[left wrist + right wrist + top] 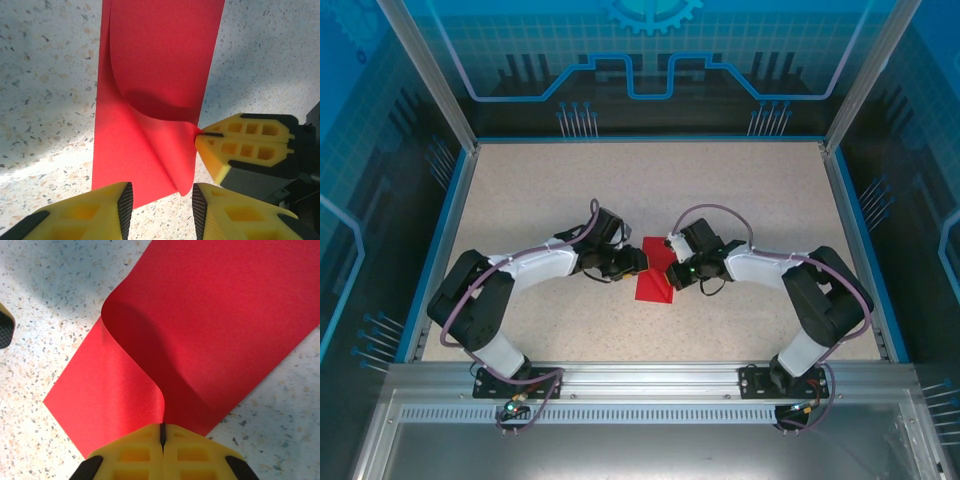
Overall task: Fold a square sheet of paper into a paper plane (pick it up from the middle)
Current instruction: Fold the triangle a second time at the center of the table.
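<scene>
We see the red sheet (651, 287) at the middle of the desk (550, 200), folded to a long band and lying directly between the two grippers. In the top view its long axis runs from upper to lower in the frame, leaning a little. The left gripper (638, 263) is at its left side and the right gripper (672, 271) at its right side.

In the left wrist view the band comes down from the top edge of the frame, almost vertical. Its lower end reaches into the gap of the left gripper (161, 202) at the bottom. The two yellow fingers (107, 210) stand apart, so this gripper is released, and speckled desk shows between the black pads. Whether the paper brushes the left-hand pad, we cannot tell.

At the right of the same frame the right gripper (201, 134) is clenched on the long right edge of the sheet. There the upper layer is pulled up in a soft bulge, while the layer below lies flat on the desk.

In the right wrist view the band crosses the frame diagonally, from lower left to upper right, with one corner pointing to the left. The right gripper (162, 432) sits at bottom centre, its fingers pressed together on the near long edge — grasping the upper layer, which rises from the pinch in a curved wave toward the upper left.
</scene>
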